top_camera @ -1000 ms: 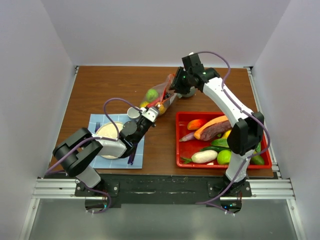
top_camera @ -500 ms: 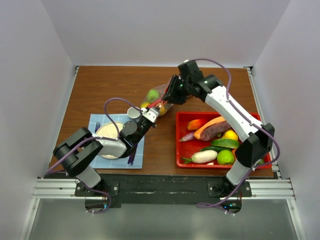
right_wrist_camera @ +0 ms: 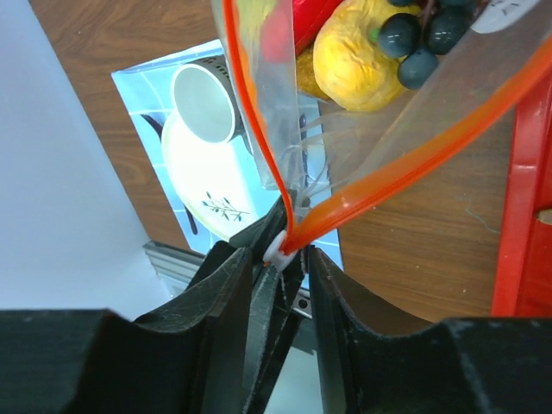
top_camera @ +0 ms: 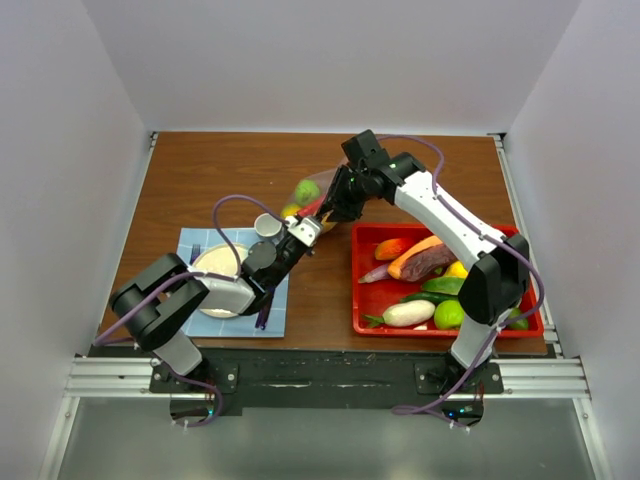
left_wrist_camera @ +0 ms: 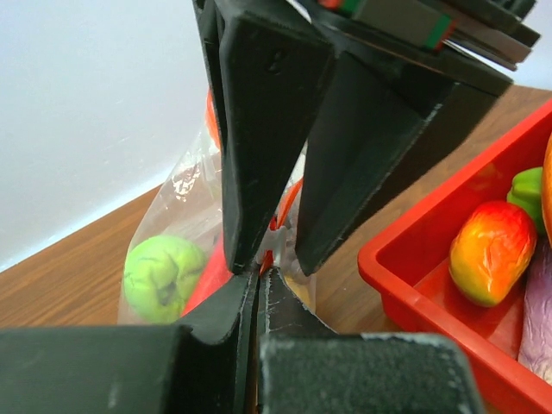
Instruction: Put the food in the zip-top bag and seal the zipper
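The zip-top bag (top_camera: 312, 190) lies mid-table, with a green fruit (left_wrist_camera: 164, 274), a yellow fruit (right_wrist_camera: 362, 52) and dark grapes (right_wrist_camera: 423, 34) inside. My left gripper (top_camera: 305, 228) is shut on the bag's near corner, which also shows in the left wrist view (left_wrist_camera: 257, 285). My right gripper (top_camera: 330, 205) is open and straddles the near end of the orange-red zipper (right_wrist_camera: 405, 164), where its white slider (right_wrist_camera: 278, 250) sits right above the left fingertips. From the slider the two strips diverge, so the mouth is open. More food lies in the red tray (top_camera: 357, 300): a carrot (top_camera: 425, 250) and a purple yam (top_camera: 432, 263).
The tray at the right also holds a white radish (top_camera: 408, 313), green fruits and an orange-red fruit (left_wrist_camera: 493, 250). A blue mat (top_camera: 200, 245) at the left carries a plate (right_wrist_camera: 216, 172) and a cup (right_wrist_camera: 205, 102). The enclosure walls stand around the table.
My right gripper has moved from the bag's far end towards me along the zipper, down to the corner that the left gripper holds. The left gripper has stayed put.
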Controlling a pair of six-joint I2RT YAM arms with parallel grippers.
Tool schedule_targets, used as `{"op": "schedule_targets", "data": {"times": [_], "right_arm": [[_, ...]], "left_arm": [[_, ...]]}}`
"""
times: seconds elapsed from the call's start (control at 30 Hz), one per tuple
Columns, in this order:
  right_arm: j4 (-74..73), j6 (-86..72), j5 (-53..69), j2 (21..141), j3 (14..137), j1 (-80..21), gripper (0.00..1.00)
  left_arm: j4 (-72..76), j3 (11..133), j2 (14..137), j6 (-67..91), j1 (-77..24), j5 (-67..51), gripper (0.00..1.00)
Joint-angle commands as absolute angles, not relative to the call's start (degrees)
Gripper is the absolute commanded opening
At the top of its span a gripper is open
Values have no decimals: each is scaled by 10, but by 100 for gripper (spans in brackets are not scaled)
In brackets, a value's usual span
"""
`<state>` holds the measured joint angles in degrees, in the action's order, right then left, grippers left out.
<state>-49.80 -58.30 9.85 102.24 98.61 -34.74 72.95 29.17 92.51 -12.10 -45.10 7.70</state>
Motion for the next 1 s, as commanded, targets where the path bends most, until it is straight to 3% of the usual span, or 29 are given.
{"op": "schedule_targets", "data": {"times": [0.0, 0.2, 0.33, 0.43, 0.97], "right_arm": [[-506, -607, 107, 1031, 998, -346, 29], [-512, -611, 104, 1033, 1000, -340, 20], [-513, -611, 104, 1034, 998, -334, 6], [-515, -609, 102, 1034, 998, -326, 1], [-558, -556, 17, 1086, 1105, -308, 0]], "left_arm": [[920, 310, 930, -145, -457, 78, 0], [931, 305, 933, -153, -457, 88, 0], [942, 301, 933, -153, -457, 90, 0], [949, 300, 932, -151, -458, 91, 0], [971, 280, 880, -128, -459, 106, 0]]}}
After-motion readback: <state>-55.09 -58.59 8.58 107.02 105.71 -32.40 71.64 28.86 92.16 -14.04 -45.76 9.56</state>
